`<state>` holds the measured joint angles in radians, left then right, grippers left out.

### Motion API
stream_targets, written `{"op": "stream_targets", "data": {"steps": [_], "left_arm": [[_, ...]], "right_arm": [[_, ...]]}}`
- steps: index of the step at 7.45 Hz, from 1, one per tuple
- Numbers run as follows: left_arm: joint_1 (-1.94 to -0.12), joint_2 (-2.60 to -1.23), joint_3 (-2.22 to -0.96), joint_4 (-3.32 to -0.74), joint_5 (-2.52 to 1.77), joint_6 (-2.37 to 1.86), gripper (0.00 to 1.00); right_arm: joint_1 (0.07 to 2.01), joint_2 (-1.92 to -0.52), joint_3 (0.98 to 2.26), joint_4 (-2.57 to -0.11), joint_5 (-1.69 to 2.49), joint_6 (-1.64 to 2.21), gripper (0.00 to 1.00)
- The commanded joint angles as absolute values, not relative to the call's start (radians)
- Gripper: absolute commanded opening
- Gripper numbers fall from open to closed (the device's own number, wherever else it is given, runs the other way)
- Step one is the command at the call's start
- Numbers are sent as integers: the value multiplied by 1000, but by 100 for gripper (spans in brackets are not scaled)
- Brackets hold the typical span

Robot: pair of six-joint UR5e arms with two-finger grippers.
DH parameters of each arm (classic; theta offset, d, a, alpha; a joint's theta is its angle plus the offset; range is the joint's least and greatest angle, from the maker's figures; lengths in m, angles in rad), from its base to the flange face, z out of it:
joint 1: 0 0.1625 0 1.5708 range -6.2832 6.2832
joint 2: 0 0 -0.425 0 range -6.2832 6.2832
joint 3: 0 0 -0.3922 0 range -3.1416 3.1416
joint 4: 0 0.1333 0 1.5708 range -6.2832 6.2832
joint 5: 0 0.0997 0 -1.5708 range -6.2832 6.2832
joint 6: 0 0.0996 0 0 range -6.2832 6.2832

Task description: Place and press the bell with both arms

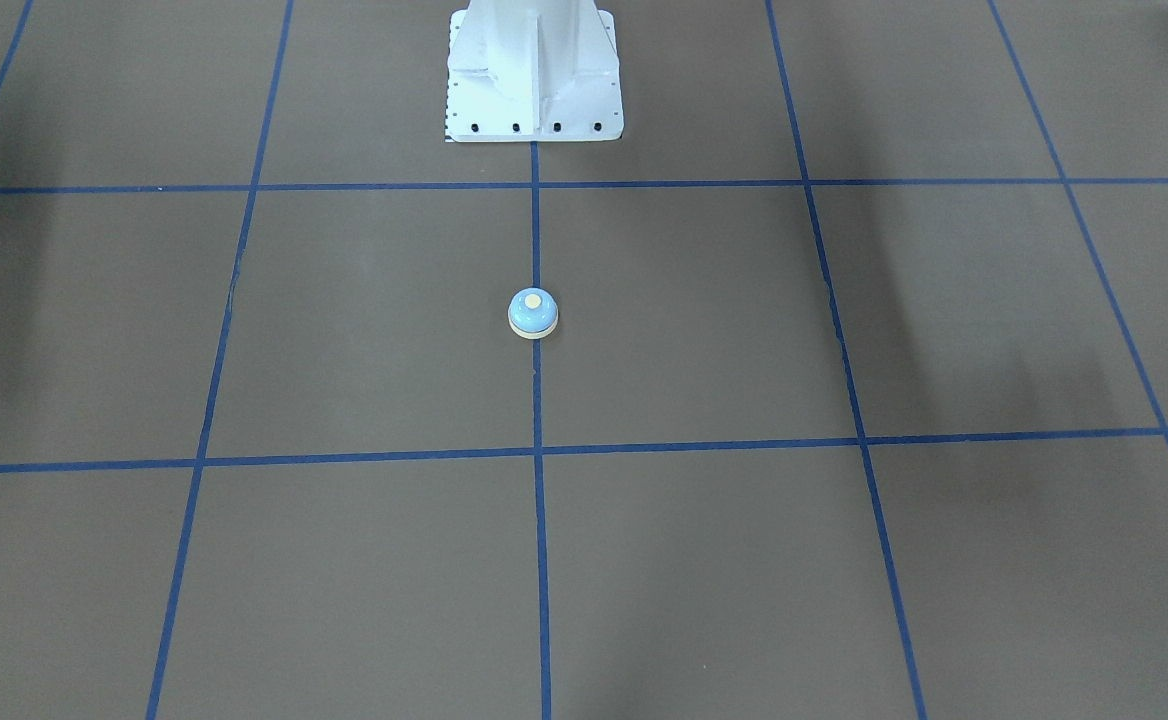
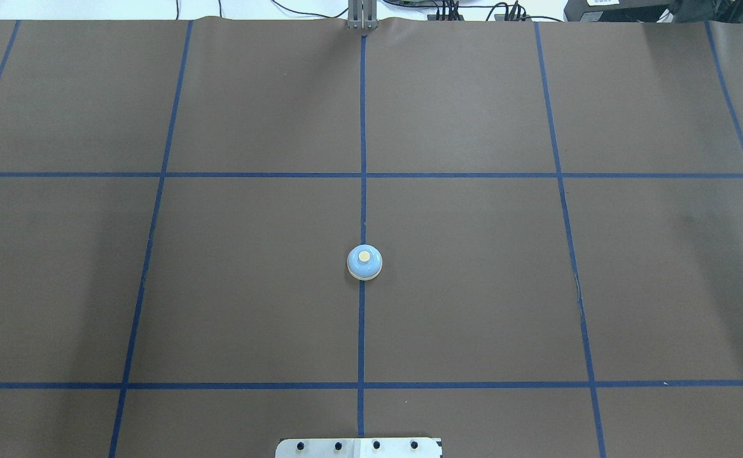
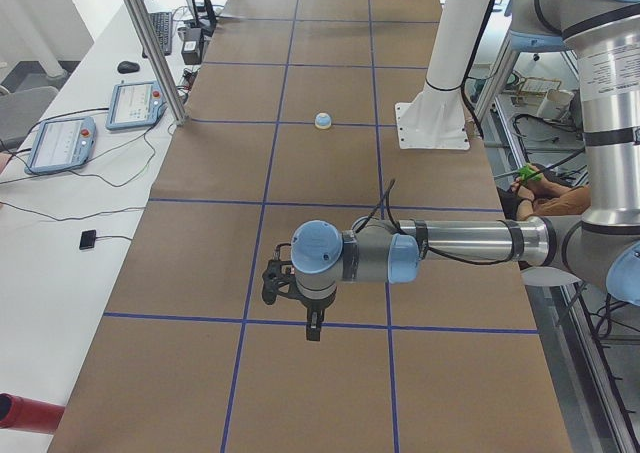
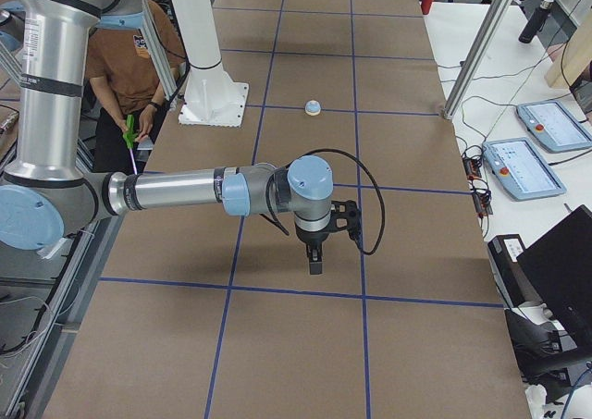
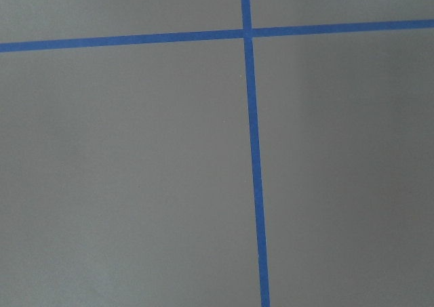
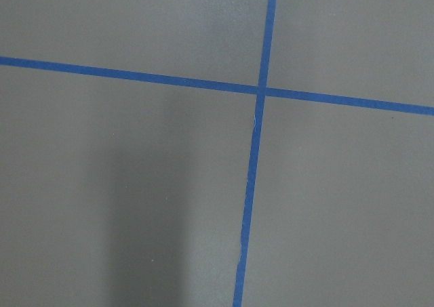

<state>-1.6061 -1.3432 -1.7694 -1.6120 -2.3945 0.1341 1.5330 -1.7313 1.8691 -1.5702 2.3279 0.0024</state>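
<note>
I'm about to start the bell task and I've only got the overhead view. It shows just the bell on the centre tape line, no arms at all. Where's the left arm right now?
Observer: The left arm stretches out over the table near its left end. The left gripper points down, far from the bell.
Operator: And the right one?
Observer: The right arm mirrors it near the opposite end. The right gripper also points down, well clear of the bell.
</note>
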Motion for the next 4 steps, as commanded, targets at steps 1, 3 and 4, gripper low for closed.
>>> {"op": "stream_targets", "data": {"steps": [1, 3, 4], "left_arm": [[-1606, -1339, -1756, -1635, -2395, 169, 100], [-1606, -1339, -1752, -1646, -2395, 158, 100], [-1606, -1341, -1737, -1646, -2402, 150, 100]], "right_arm": [[1529, -1726, 1870, -1571, 2329, 5, 100], [1517, -1723, 1870, -1571, 2327, 5, 100], [1517, -1723, 1874, -1571, 2329, 6, 100]]}}
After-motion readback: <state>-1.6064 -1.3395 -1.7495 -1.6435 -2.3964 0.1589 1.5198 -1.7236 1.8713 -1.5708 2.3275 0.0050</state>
